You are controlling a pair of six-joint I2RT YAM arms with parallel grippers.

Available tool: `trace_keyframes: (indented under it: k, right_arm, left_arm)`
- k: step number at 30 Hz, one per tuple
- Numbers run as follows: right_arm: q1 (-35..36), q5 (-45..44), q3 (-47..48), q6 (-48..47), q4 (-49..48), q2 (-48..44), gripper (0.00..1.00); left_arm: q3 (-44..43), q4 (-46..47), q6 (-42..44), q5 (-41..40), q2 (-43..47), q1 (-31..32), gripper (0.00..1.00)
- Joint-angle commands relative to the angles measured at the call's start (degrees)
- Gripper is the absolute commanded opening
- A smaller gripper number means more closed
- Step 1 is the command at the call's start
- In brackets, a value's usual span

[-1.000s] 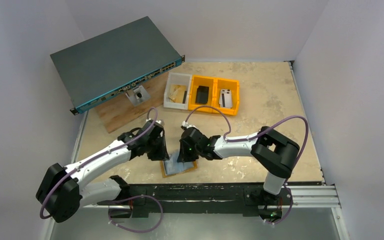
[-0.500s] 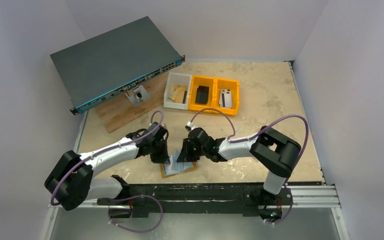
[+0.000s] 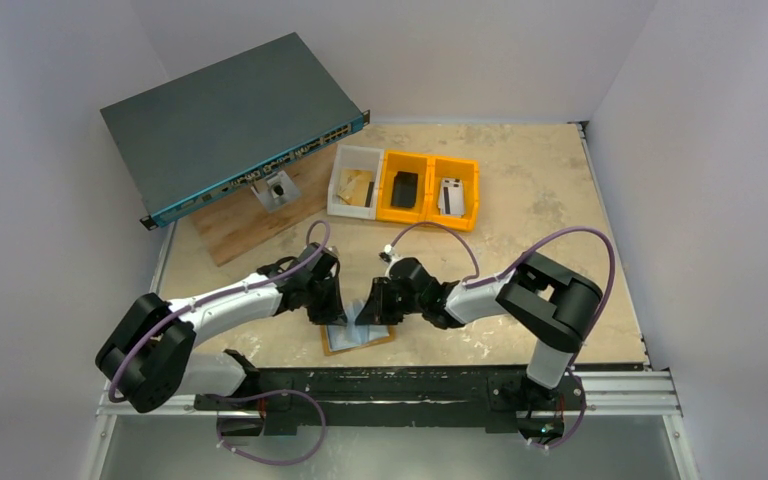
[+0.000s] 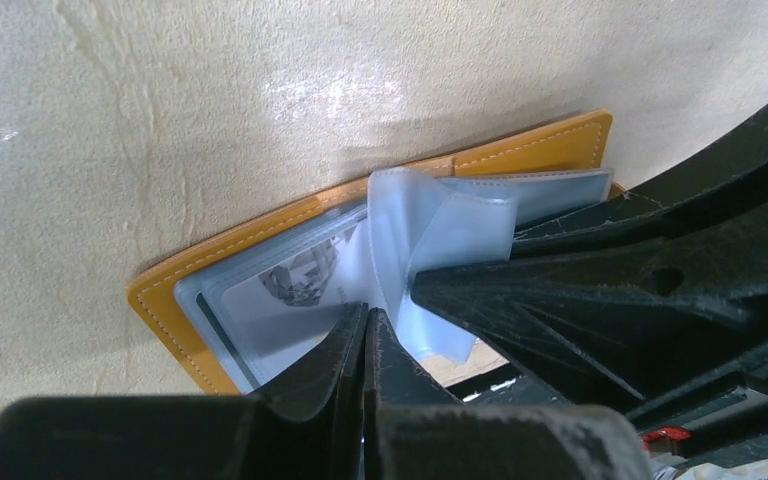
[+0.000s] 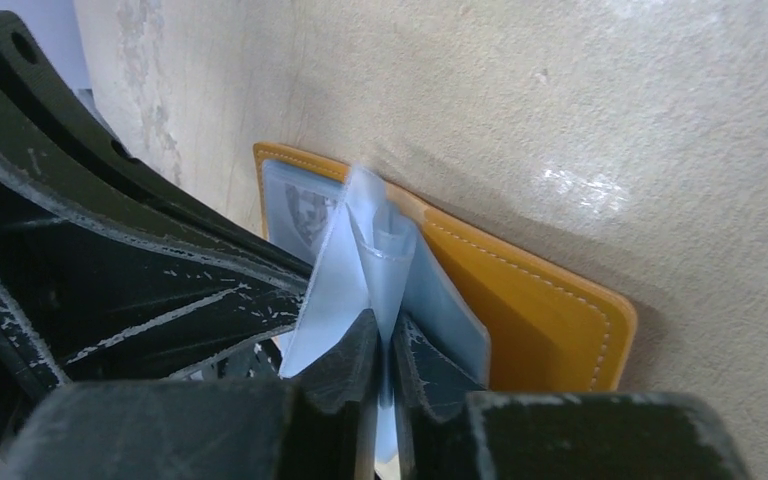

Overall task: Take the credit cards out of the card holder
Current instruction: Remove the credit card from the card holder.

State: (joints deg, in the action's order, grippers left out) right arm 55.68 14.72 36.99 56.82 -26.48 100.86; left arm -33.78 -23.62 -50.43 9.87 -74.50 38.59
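The card holder (image 3: 358, 337) lies open and flat near the table's front edge, with a tan-orange cover (image 4: 185, 295) (image 5: 535, 310) and pale blue clear sleeves. One credit card (image 4: 295, 282) (image 5: 302, 212) with a grey print shows inside a flat sleeve. My right gripper (image 3: 366, 314) (image 5: 384, 335) is shut on a sleeve leaf (image 5: 378, 250) that stands up from the middle fold. From the left, my left gripper (image 3: 343, 318) (image 4: 365, 322) is shut, its tips pressed against the base of that raised sleeve (image 4: 430, 235). I see nothing between them. The two grippers almost touch.
A network switch (image 3: 230, 120) rests tilted at the back left over a wooden board (image 3: 250, 228). A white bin (image 3: 354, 182) and two orange bins (image 3: 430, 190) with small parts stand at the back centre. The table's front rail (image 3: 410, 380) runs just below the holder.
My left gripper has shut and its arm has swung in toward the holder. The right gripper has turned slightly in place, still pinching the sleeve leaf, which now stands up.
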Motion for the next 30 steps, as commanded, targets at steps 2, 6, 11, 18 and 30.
trace_keyframes:
  k: [2, 6, 11, 18, 30]
  right_arm:
    - [0.1, 0.7, -1.3, -1.7, 6.6, -1.6, 0.18]
    - [0.0, -0.5, 0.2, -2.5, 9.2, -5.8, 0.34]
    - [-0.4, -1.0, 1.5, -2.1, 10.7, -8.5, 0.43]
    - [-0.5, -2.6, 1.8, -1.4, 12.6, -12.7, 0.48]
    - [-1.3, -10.4, 1.2, -2.2, 21.3, -21.8, 0.49]
  left_arm:
    - [0.1, -0.8, 0.7, -1.0, 0.1, -0.4, 0.0]
    - [-0.5, -1.1, 1.1, -0.6, 0.9, -0.4, 0.0]
    - [-0.6, -0.5, 1.4, 0.7, 1.2, -0.4, 0.0]
    - [-2.0, -0.2, 2.1, 2.9, 3.4, -0.2, 0.0]
    - [-7.3, 1.2, 2.4, 4.6, -0.8, 3.8, 0.04]
